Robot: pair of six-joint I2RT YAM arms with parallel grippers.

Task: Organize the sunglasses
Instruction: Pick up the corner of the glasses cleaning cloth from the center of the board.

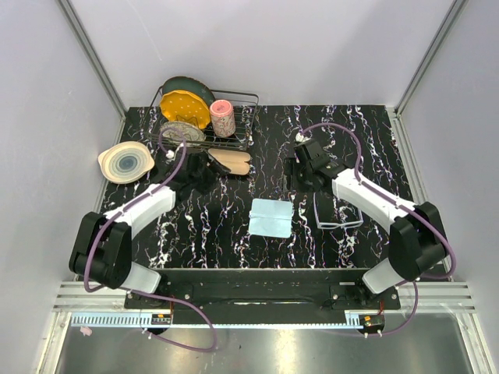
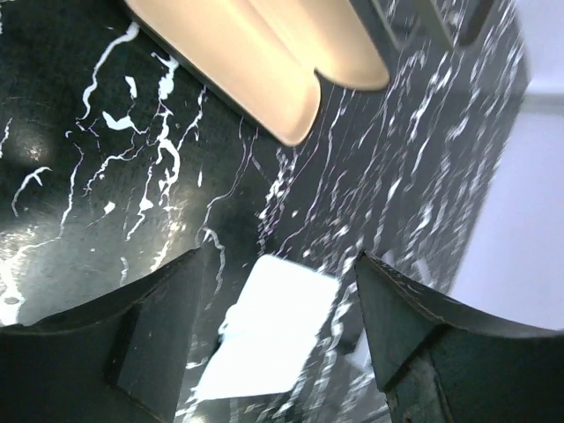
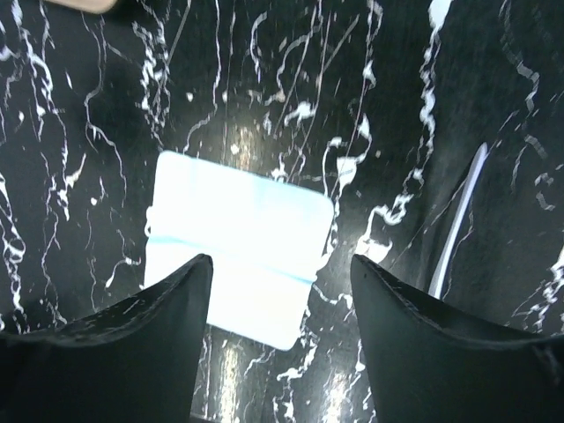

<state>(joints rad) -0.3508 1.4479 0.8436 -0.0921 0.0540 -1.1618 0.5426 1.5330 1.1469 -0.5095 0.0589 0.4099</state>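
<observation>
From above, the sunglasses (image 1: 337,216) lie on the black marbled table (image 1: 210,234), just right of a light-blue cloth (image 1: 271,216) and close beside the right forearm. The right gripper (image 1: 300,170) hangs beyond the cloth's far right corner. The left gripper (image 1: 207,173) sits beside an open glasses case (image 1: 231,160), near a dish rack (image 1: 251,117) and a plate (image 1: 125,162). The left wrist camera shows that gripper's jaws parted and empty above the table, with the case's tan lining ahead and the cloth seen between the fingers. The right wrist camera shows its jaws likewise spread and empty over the cloth, with one slim whitish arm of the sunglasses lying to the right.
</observation>
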